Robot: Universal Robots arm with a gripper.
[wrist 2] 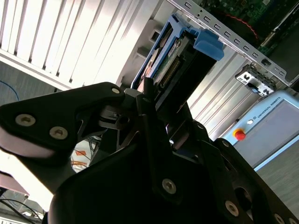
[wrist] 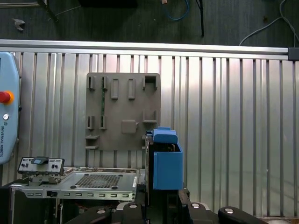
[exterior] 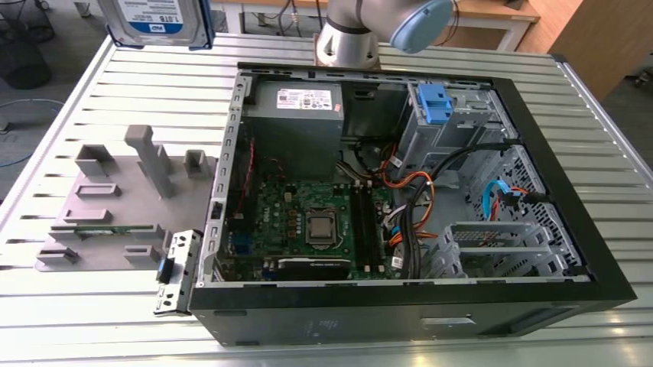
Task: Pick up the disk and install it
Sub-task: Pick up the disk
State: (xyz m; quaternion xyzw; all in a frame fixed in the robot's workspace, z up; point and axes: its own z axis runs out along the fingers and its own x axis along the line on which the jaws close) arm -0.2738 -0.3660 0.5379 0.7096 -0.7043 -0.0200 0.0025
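The disk hangs in the air above the table's far corner on the exterior view's left, outside the open computer case. Its white-and-blue label faces the exterior camera and blue rails frame its sides. Both wrist views show it edge-on: the disk sticks out from between the black fingers, its blue rail and tab standing out in the first wrist view. My gripper is shut on the disk, and the gripper body sits just behind it. The drive cage with a blue clip is at the case's far side.
A grey fixture plate with upright pegs lies on the slatted table at the exterior view's left of the case. Cables cross the case interior. A teach pendant with a red button rests nearby. The arm's base stands behind the case.
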